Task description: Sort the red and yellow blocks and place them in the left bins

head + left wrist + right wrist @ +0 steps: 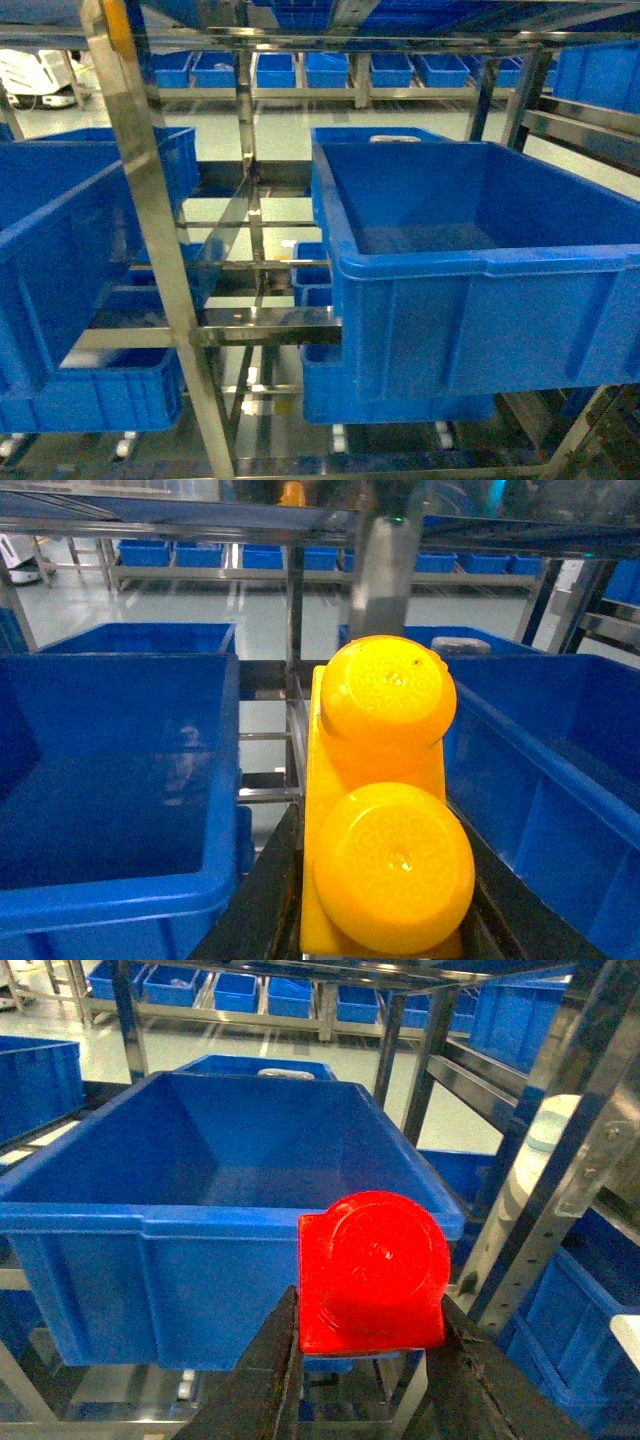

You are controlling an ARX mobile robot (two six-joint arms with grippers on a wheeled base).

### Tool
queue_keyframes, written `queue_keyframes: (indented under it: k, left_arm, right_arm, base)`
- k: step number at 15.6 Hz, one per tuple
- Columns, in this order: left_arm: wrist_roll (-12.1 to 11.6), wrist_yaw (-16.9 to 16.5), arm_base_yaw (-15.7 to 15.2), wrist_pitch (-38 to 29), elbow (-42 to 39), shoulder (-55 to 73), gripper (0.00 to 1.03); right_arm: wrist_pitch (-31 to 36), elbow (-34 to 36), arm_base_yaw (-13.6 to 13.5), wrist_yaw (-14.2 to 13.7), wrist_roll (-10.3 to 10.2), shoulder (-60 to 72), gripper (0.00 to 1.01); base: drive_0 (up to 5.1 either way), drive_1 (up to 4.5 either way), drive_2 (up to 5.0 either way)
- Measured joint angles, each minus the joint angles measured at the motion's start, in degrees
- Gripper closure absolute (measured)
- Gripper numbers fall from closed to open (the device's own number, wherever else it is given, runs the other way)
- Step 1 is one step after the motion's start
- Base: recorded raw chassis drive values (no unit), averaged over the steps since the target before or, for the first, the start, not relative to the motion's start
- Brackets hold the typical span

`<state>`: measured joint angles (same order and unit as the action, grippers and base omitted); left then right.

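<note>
Jaws of the left gripper [385, 920] are clamped on the yellow block [385, 810], whose two round studs fill the centre and lower middle of the left wrist view; dark fingers [255, 910] press its sides at the bottom edge. Jaws of the right gripper [370, 1360] are clamped on the red block [372, 1275], its single stud facing the camera in the lower middle of the right wrist view. Neither block nor either gripper appears in the head view, which shows only a steel rack [150, 200] with a post running down the left of centre, a left bin [60, 250] cut off at the left edge and a right bin [480, 270] filling the right half. In the left wrist view the yellow block sits in front of the gap between the two bins, with the left bin [110, 780] at lower left and the right bin [560, 780] at right. In the right wrist view the red block overlaps the near right corner of the right bin [200, 1220], with a rack post [560, 1180] slanting down the right side. More blue bins [330, 70] line a far shelf across the top of the head view.
</note>
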<state>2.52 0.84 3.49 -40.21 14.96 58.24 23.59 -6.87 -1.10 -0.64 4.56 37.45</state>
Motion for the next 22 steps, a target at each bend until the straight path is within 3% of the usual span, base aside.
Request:
queue_keyframes:
  k: [20, 22]
  left_arm:
    - [0.0, 0.0, -0.2, 0.0, -0.1, 0.0, 0.77]
    - [0.0, 0.0, -0.2, 0.0, -0.1, 0.0, 0.77]
  right_arm:
    - [0.0, 0.1, 0.0, 0.1, 0.0, 0.0, 0.72]
    - [-0.1, 0.1, 0.0, -0.1, 0.0, 0.1, 0.73]
  base:
    - [-4.9, 2.55, 2.6]
    - [0.0, 0.00, 0.0]
